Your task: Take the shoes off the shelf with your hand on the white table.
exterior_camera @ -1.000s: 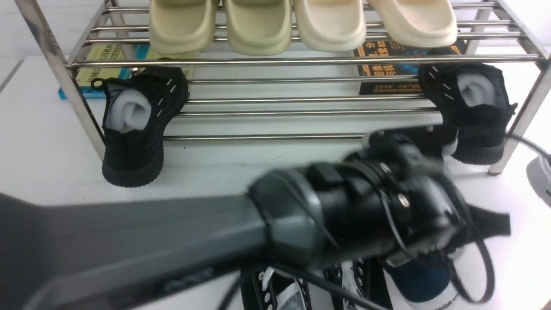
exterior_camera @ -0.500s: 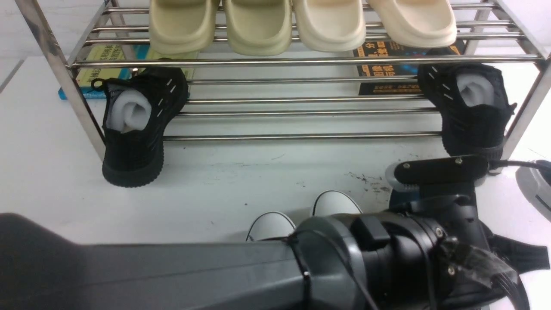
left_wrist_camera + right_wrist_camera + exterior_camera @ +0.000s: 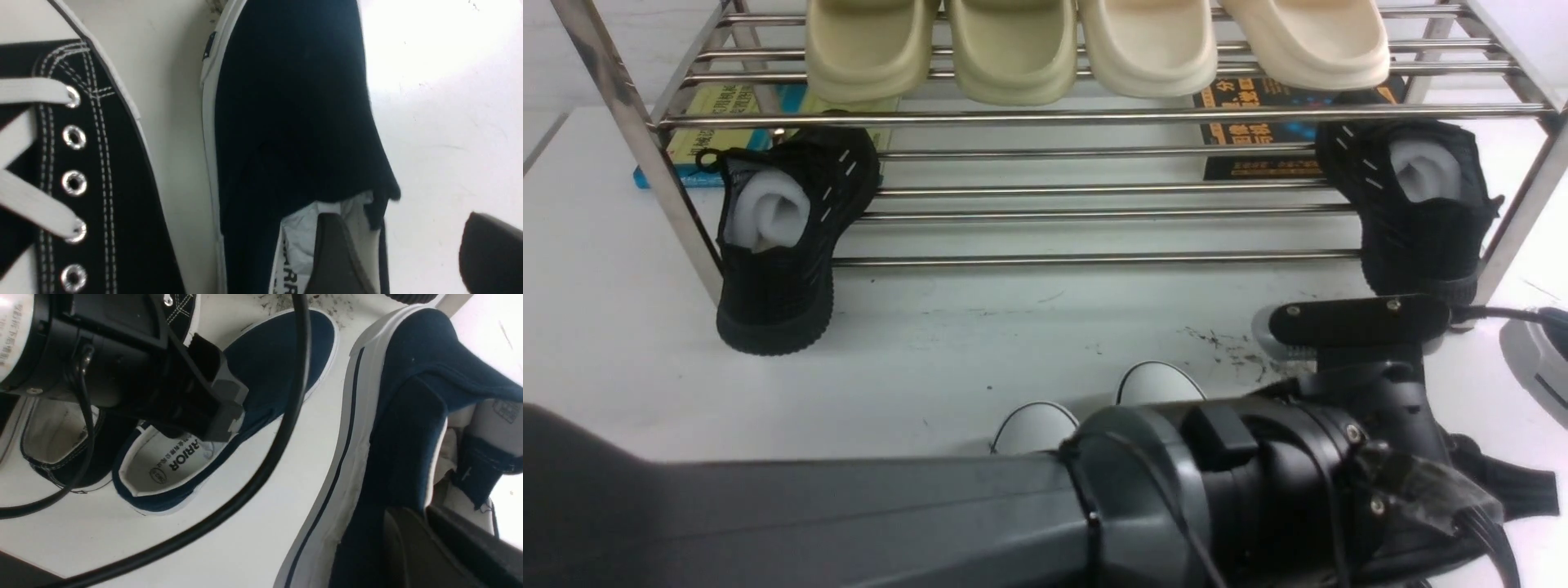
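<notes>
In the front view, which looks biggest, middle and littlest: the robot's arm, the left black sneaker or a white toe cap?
1. left arm, nearest the camera, so it looms
2. black knit sneaker
3. white toe cap, partly hidden

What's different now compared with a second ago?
The left arm swung down toward the camera, setting a navy slip-on on the white table; the left gripper then opened, releasing it. The shelf, black knit sneakers and slippers stayed put.
</notes>
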`<action>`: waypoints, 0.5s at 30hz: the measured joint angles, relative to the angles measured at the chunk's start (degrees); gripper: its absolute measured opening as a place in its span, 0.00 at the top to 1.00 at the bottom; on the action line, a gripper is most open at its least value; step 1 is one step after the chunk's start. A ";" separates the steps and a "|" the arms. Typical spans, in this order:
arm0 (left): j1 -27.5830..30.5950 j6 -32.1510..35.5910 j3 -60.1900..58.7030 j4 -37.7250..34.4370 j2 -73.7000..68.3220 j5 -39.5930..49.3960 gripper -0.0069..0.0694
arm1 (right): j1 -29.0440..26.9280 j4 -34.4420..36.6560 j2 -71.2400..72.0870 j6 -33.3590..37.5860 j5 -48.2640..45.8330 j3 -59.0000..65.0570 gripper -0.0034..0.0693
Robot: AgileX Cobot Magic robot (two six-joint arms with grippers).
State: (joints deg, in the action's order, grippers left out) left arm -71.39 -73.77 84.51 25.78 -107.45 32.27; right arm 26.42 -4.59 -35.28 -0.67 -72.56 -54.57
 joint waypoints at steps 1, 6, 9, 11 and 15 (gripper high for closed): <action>0.15 1.62 0.08 -0.78 1.15 1.62 0.34 | 0.00 0.67 0.00 -0.05 0.00 0.26 0.90; 2.31 15.64 2.68 -5.45 8.30 14.18 0.40 | 0.00 1.58 -2.90 -0.06 0.00 3.85 0.90; 4.40 25.24 3.54 -7.78 12.88 22.01 0.54 | 0.00 0.73 -6.93 -0.44 0.00 4.78 0.90; 5.80 29.42 3.54 -8.45 15.43 25.88 0.65 | 0.00 -0.15 -10.15 -1.28 0.00 4.78 0.90; 8.36 33.02 3.59 -8.28 19.07 30.91 0.87 | 0.00 -2.16 -14.78 -3.66 0.00 3.85 0.90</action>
State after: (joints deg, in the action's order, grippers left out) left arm -63.03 -40.74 88.10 17.50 -88.38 63.18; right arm 26.42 -6.75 -50.06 -4.33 -72.56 -50.73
